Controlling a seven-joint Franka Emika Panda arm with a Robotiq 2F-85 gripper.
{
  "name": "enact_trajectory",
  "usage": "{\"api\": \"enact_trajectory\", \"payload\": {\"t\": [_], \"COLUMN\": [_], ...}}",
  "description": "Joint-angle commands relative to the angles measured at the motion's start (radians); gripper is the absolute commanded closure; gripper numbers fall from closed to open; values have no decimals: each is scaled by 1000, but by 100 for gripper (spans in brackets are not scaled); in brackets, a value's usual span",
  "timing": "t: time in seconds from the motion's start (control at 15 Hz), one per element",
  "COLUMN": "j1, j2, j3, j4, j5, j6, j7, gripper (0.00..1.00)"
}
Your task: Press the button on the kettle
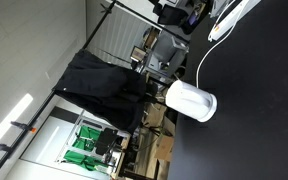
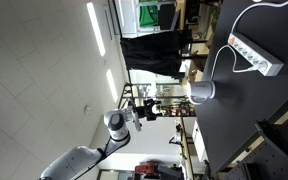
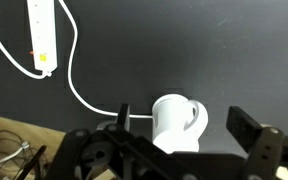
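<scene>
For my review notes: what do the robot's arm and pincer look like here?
In an exterior view the arm is white-grey with rounded segments and a round joint cap. In the wrist view the pincer is black, with blocky dark fingers. No markings are legible.

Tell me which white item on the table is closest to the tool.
The kettle, the rounded one with a handle, sits right ahead of the open tool in the wrist view. The long flat power strip lies further off, at that view's top left.
</scene>
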Motion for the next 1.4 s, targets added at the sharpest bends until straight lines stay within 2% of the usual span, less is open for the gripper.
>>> {"api": "enact_trajectory", "payload": {"t": [0.0,0.07,0.13,0.4,0.53,0.6,0.73,0.8,1.2,1.27,1.33], "j1": [-50,-70,-90,-156,-177,-150,-162,-163,-167,-167,-195], "j2": [-17,-12,-5,40,67,34,52,58,62,62,63], "j3": [40,55,69,128,160,127,146,149,151,151,172], "j4": [-60,-64,-63,-26,-2,-43,-31,-27,-24,-24,-21], "j5": [-157,-210,-257,-392,-441,-387,-409,-409,-409,-409,-479], "j6": [195,246,283,366,347,360,360,360,360,360,375], "j7": [143,187,228,372,422,343,371,374,375,375,437], "gripper": [25,26,32,62,75,56,71,74,75,94,95]}}
